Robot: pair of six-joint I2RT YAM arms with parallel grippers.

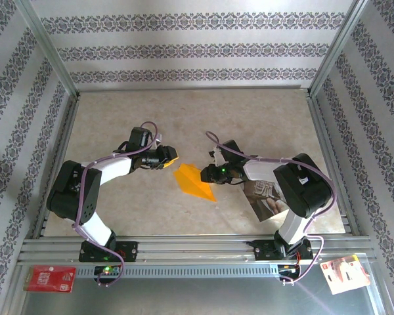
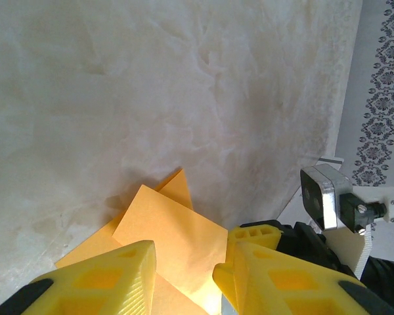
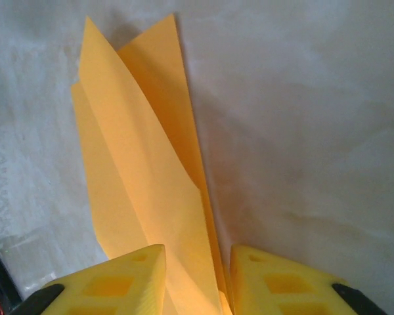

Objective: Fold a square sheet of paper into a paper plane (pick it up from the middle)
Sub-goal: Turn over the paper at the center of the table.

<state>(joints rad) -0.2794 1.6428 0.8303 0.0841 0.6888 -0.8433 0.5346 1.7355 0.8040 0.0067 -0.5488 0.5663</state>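
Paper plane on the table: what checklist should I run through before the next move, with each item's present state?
1. Paper plane folded to a pointed shape, lying on the table between both arms: ok.
2. Left gripper jaws apart, nothing in the gap: ok.
3. Right gripper jaws apart, the plane's layers running between its fingers: ok.
4. Layers lying flat: not ok; in the right wrist view one layer lifts off the others.
5. Photo sheet apart from the plane: ok; it lies under the right arm.
6. Finger pads touching the paper: cannot tell.
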